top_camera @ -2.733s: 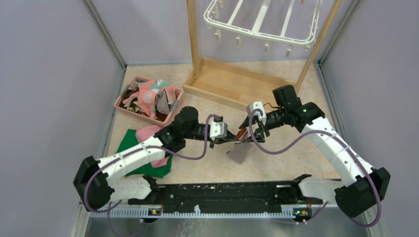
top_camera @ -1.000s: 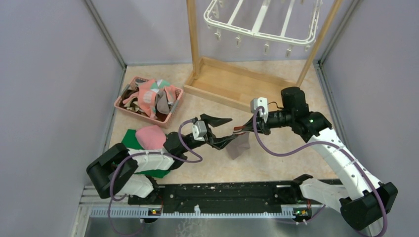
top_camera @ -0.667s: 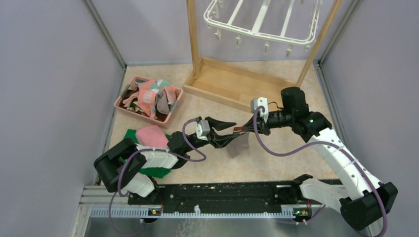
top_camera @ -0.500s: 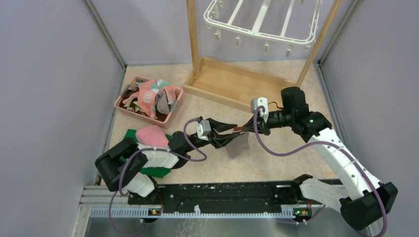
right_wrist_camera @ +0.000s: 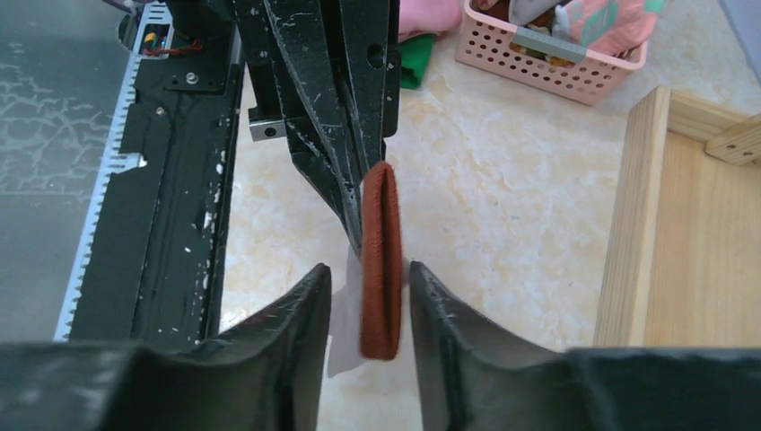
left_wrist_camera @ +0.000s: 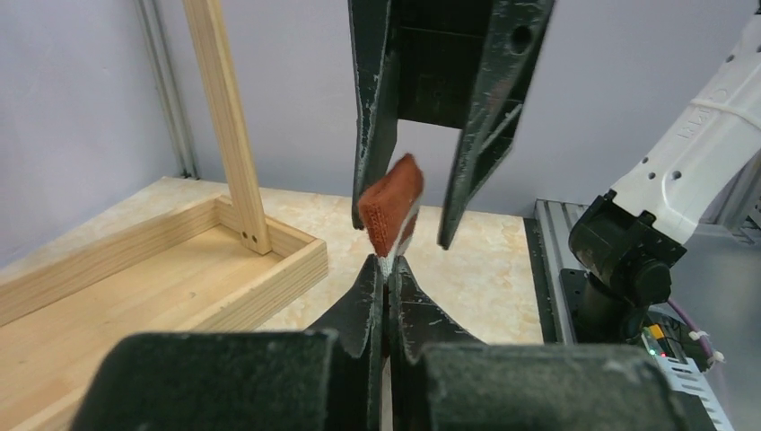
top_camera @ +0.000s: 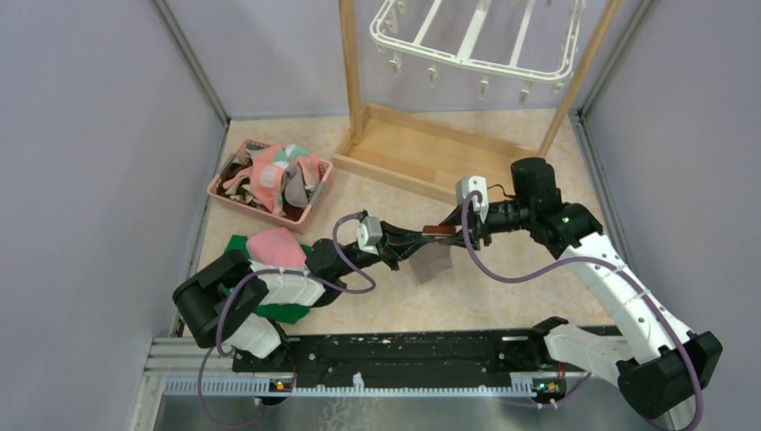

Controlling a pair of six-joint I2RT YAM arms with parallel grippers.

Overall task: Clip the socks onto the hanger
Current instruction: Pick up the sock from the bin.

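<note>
sock (top_camera: 433,262) light, limp. left gripper (left_wrist_camera: 388,269) pinches its red cuff (right_wrist_camera: 381,242); right gripper (right_wrist_camera: 366,269) jaws apart around it. judge thick cuff best hold.

Wooden frame stand (top_camera: 408,148) at far centre of table (top_camera: 511,287): shallow tray base, two uprights running out of top of overhead view. Pink perforated basket (top_camera: 256,207) far left, close to left wall, beside stand base but not touching. Green cloth (top_camera: 235,253) flat on table, nearer than basket. Pink cloth (top_camera: 274,247) bunched on top of green one. Tabletop beige, marbled. Lilac walls (top_camera: 90,180) left, back, right; metal corner posts (top_camera: 193,67).
</note>
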